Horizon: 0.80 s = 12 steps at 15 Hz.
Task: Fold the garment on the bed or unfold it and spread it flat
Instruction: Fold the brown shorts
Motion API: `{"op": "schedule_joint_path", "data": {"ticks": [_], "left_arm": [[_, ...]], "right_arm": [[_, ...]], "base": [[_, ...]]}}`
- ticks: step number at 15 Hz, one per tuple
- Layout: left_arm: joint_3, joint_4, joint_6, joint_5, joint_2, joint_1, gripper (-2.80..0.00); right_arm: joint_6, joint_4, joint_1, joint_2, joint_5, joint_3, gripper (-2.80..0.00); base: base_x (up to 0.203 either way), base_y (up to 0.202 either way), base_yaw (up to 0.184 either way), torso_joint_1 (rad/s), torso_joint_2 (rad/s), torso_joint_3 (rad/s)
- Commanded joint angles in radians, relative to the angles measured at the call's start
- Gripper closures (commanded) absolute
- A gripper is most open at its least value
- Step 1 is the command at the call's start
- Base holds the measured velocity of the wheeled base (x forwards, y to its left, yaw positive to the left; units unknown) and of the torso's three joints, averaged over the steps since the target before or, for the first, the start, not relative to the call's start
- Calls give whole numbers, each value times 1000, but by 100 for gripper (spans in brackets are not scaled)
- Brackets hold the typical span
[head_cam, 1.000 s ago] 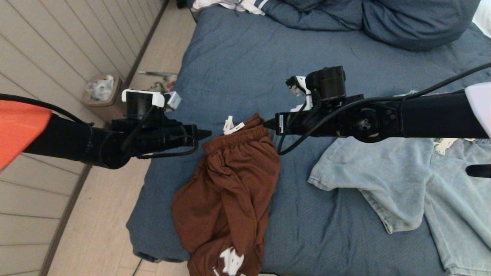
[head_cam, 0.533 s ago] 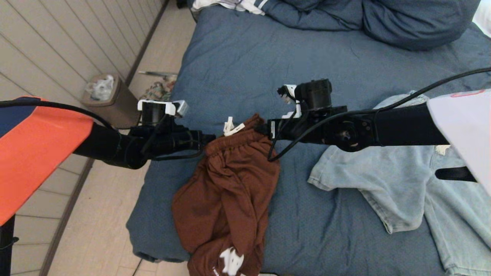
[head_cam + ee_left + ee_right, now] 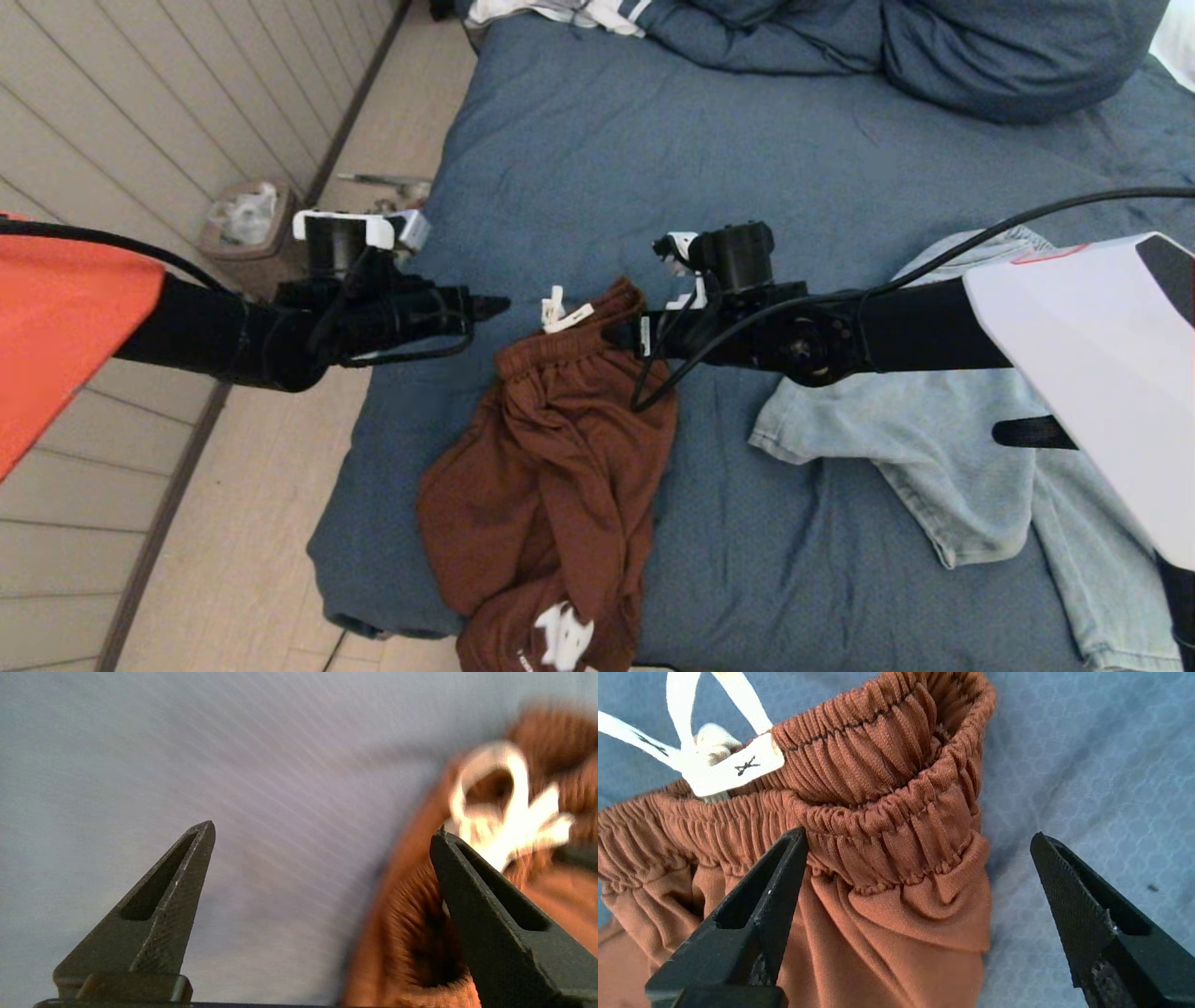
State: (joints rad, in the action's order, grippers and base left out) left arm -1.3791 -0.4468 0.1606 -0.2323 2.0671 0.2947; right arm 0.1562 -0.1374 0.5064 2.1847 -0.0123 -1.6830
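The brown shorts (image 3: pixel 551 485) lie in a crumpled heap on the near left part of the bed (image 3: pixel 597 149), close to its edge. The legs are bunched up, and the bottom end hangs a little over the near side. The stretchy waistband (image 3: pixel 878 826) is at the far end of the heap, and it stands up in a loop. A white drawstring (image 3: pixel 560 311) is tied in a knot there and pokes out to the left.

The right gripper (image 3: pixel 920 840) hovers right above the right corner of the waistband. Its two fingers are spread wide apart, one over the gathered band and one over the blue cover, so the corner sits between them. It looks ready to come down and pinch that corner.

The left gripper (image 3: pixel 495 303) is just beside the left end of the waistband, near the drawstring. Its fingers are spread apart too and hold nothing. It points at the shorts from the left side.

I think both grippers aim at the two ends of the waistband because pulling those ends apart would stretch the shorts out flat.

Light blue jean shorts (image 3: pixel 971 457) lie well to the right, under the right arm. A bunched blue duvet (image 3: pixel 934 47) sits at the far end of the bed.
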Motion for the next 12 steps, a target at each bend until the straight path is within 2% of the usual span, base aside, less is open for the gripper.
{"op": "schedule_joint_path", "data": {"ticks": [1,4,8,10,12], "left_arm": [[5,7,14,-4,-94,-8,-280],[68,14,21,-16,-136,-1,-280],[179,15,-3,-109,-201,41,-280],[225,24,-51,-142,-223,43,-280],[279,16,-149,-168,-211,43,-280]], "right_arm": [[10,-1,0,3,0,-11,-280],[13,-1,2,-2,0,-12,-280],[13,-1,-1,-8,0,-14,-280],[13,-1,-2,-9,0,-15,-280],[13,-1,0,-13,0,-15,-280]], "base": [[0,0,0,0,0,0],[0,0,0,0,0,0],[0,0,0,0,0,0],[0,0,0,0,0,0],[0,0,0,0,0,0]]}}
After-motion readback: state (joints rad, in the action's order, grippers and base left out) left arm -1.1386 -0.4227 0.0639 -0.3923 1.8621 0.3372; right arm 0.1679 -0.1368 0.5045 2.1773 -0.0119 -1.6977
